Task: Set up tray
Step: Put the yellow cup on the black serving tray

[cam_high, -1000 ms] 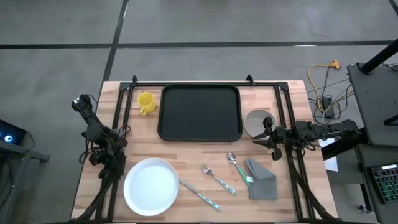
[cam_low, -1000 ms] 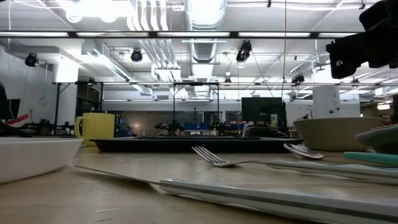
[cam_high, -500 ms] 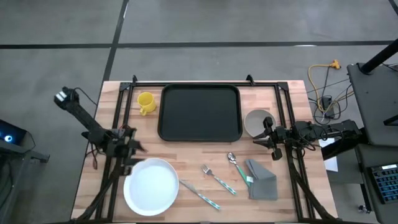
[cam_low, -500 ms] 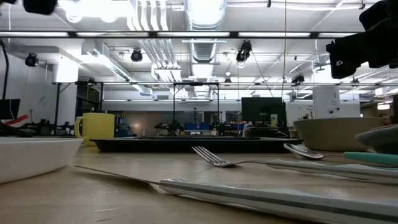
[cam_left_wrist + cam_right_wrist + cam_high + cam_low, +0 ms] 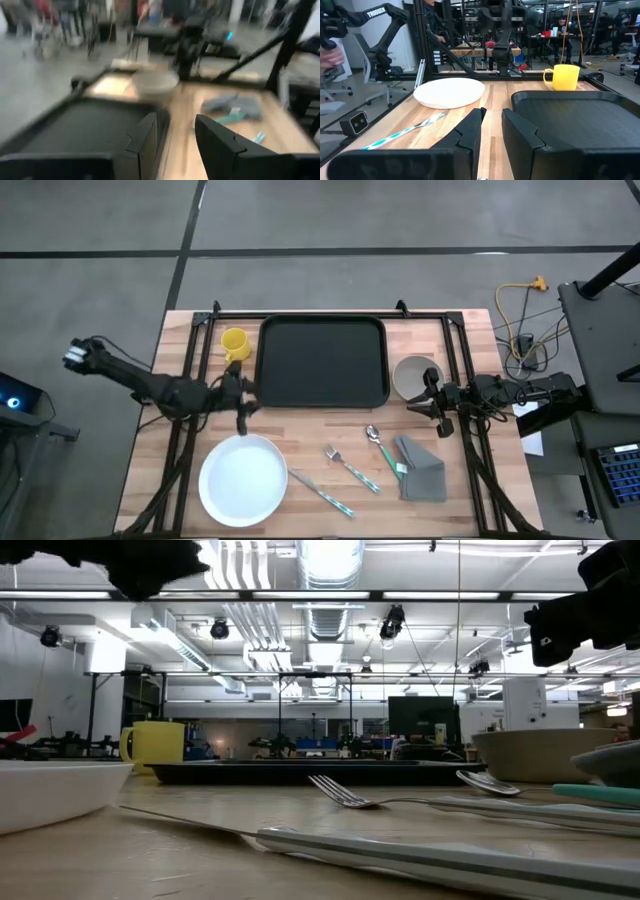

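Left gripper [image 5: 240,402] is being held above the table just beside the left edge of the tray [image 5: 322,361], between the yellow mug [image 5: 234,344] and the white plate [image 5: 243,479], with its fingers [image 5: 147,140] being kept apart by a narrow gap and nothing being held between them. From the left wrist view, the tray [image 5: 85,127] is being seen right past the fingers, with the bowl [image 5: 154,82] and the grey napkin [image 5: 231,105] lying farther off.

Right gripper [image 5: 432,406] is being parked at the right side of the table, beside the bowl [image 5: 413,376], its fingers [image 5: 520,132] being held slightly apart and gripping nothing.

Black and rectangular, the tray is lying flat at the back middle of the wooden table [image 5: 300,430], with nothing being carried on it. A spoon [image 5: 378,442], a fork [image 5: 350,468] and a knife [image 5: 322,493] are lying on the bare wood in front of the tray, between the plate and the napkin [image 5: 420,468].
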Robot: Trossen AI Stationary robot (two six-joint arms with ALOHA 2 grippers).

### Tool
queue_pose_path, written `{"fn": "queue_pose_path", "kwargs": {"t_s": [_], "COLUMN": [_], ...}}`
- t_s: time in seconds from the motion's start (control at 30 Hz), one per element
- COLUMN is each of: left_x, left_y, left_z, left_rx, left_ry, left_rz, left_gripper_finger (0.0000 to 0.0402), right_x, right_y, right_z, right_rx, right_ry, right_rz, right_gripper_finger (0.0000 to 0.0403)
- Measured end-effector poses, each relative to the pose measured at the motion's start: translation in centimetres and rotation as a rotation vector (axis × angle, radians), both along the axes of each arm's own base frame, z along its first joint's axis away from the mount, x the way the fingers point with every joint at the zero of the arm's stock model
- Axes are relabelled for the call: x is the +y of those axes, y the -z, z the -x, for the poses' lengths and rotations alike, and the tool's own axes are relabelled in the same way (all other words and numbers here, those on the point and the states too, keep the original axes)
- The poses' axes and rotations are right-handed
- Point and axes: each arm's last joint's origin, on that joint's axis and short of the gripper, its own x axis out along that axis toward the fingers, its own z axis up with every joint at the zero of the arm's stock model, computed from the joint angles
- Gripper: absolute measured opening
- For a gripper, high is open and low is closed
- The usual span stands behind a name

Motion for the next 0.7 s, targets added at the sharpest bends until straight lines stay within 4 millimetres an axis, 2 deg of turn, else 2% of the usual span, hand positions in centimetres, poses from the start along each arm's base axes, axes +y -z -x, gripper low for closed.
{"fn": "queue_pose_path", "kwargs": {"t_s": [0.13, 0.3, 0.47, 0.7], "left_x": [1.8, 3.8, 5.2, 6.7], "left_y": [0.5, 0.3, 0.3, -0.3], "left_z": [0.0, 1.3, 2.7, 3.4], "left_rx": [0.038, 0.055, 0.107, 0.23], "left_ry": [0.006, 0.024, -0.087, -0.244], "left_rz": [0.068, 0.164, 0.244, 0.346], "left_gripper_finger": [0.0117, 0.0117, 0.0117, 0.0117], "right_x": [0.0, 0.0, 0.0, 0.0], "right_y": [0.0, 0.0, 0.0, 0.0], "right_z": [0.0, 0.0, 0.0, 0.0], "right_rx": [0.0, 0.0, 0.0, 0.0], "right_ry": [0.0, 0.0, -0.001, 0.0], "right_rz": [0.0, 0.0, 0.0, -0.001], "right_gripper_finger": [0.0068, 0.0068, 0.0068, 0.0068]}}
